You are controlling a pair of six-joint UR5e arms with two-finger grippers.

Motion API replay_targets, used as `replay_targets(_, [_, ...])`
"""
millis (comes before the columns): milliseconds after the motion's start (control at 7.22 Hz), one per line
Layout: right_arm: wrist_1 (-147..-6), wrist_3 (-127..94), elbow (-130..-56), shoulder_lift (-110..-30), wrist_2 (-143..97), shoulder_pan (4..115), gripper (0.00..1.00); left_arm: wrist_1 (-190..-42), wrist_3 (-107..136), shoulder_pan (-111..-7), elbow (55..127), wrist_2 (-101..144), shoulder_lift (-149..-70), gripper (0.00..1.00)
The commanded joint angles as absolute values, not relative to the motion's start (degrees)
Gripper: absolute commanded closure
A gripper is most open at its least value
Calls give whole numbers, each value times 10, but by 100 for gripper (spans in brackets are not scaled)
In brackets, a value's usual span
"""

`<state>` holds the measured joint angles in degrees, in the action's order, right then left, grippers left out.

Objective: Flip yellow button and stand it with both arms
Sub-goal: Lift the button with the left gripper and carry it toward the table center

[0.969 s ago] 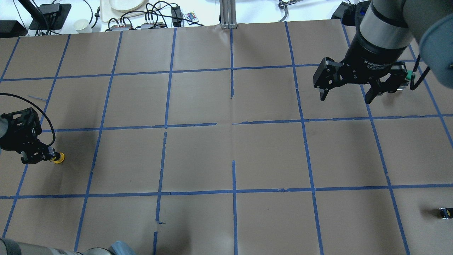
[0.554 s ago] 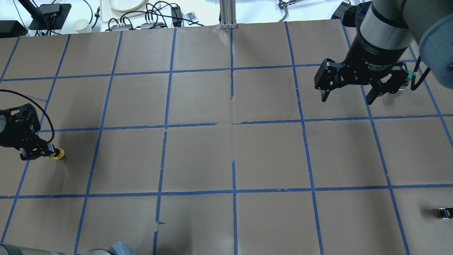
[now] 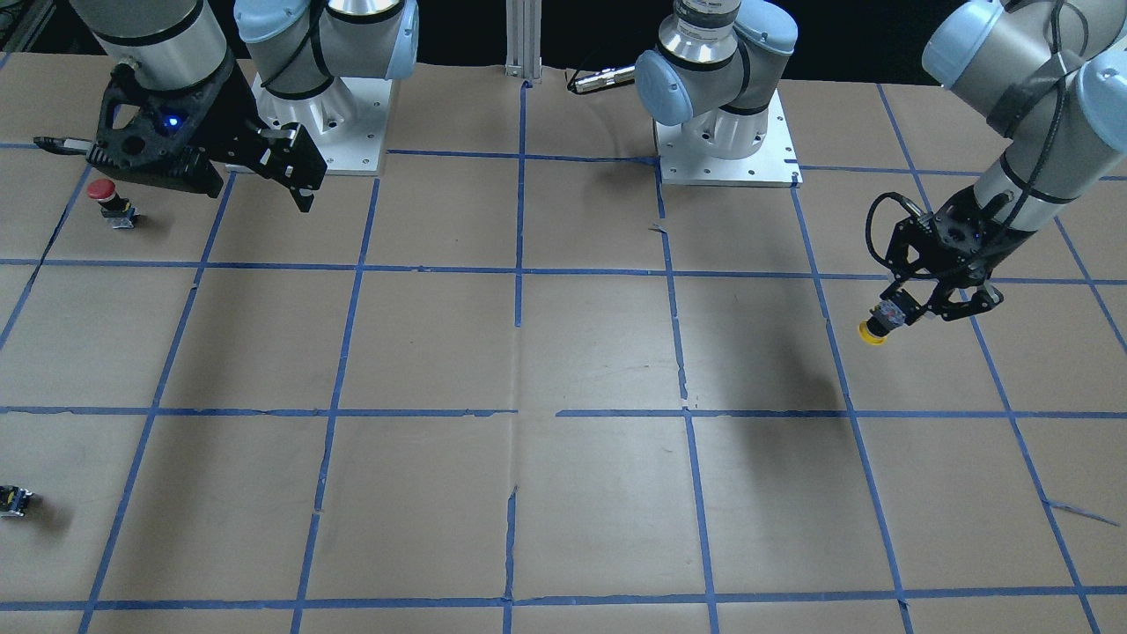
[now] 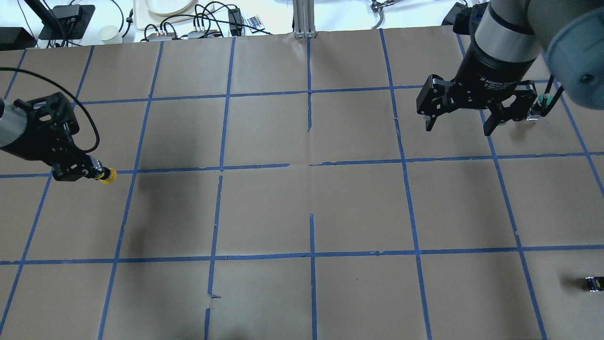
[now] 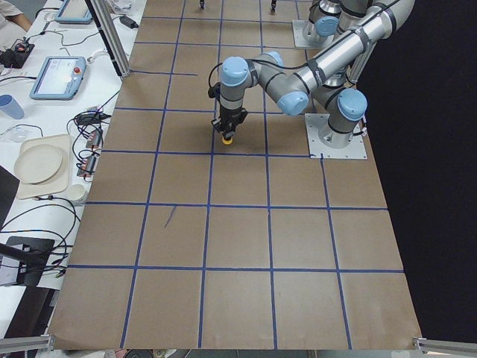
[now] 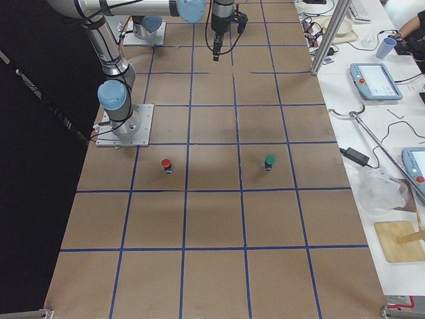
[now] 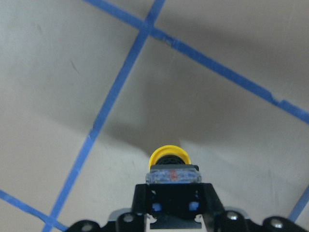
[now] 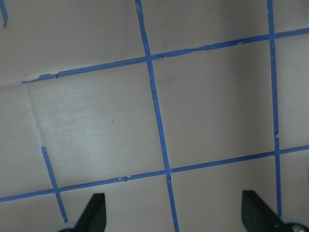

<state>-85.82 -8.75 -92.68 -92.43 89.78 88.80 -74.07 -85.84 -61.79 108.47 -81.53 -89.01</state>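
Note:
My left gripper point(image 4: 87, 171) is shut on the dark body of the yellow button point(image 4: 108, 175) and holds it above the table, cap pointing outward past the fingertips. The left wrist view shows the yellow cap point(image 7: 169, 155) just beyond the fingers, with brown paper below. The front view shows the left gripper point(image 3: 916, 308) and the button point(image 3: 872, 331) at the right. My right gripper point(image 4: 457, 128) is open and empty, hovering high over the far right of the table, far from the button. Its spread fingertips point(image 8: 94, 212) show over bare paper.
A green-capped button point(image 6: 269, 161) stands partly hidden behind the right gripper in the overhead view. A red-capped button stands beside it, near the right arm's base. Its dark body shows at the near right edge of the overhead view, the red cap out of frame. Blue tape lines grid the brown paper.
My left gripper has lifted the yellow button and carried it away from the robot and toward the table's middle. The right gripper has shifted only slightly and stays open.

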Motion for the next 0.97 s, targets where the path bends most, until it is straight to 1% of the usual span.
replay_targets(0, [-854, -177, -924, -908, 793, 869, 0, -948, -673, -713, 934, -692, -888, 95])
replay_targets(138, [-845, -264, -918, -903, 719, 842, 0, -972, -621, -746, 902, -647, -900, 95])
replay_targets(415, [-775, -279, -911, -899, 614, 783, 0, -1006, -494, -789, 903, -494, -898, 95])
replay_targets(554, [-699, -279, -890, -899, 541, 740, 0, -1033, -491, -796, 922, -427, -891, 95])
replay_targets(692, [-620, -282, -859, -899, 498, 710, 0, -1055, -480, -797, 959, -337, -881, 95])
replay_targets(831, [-577, -321, -845, -898, 472, 707, 0, -1053, -441, -799, 997, -293, -875, 97])
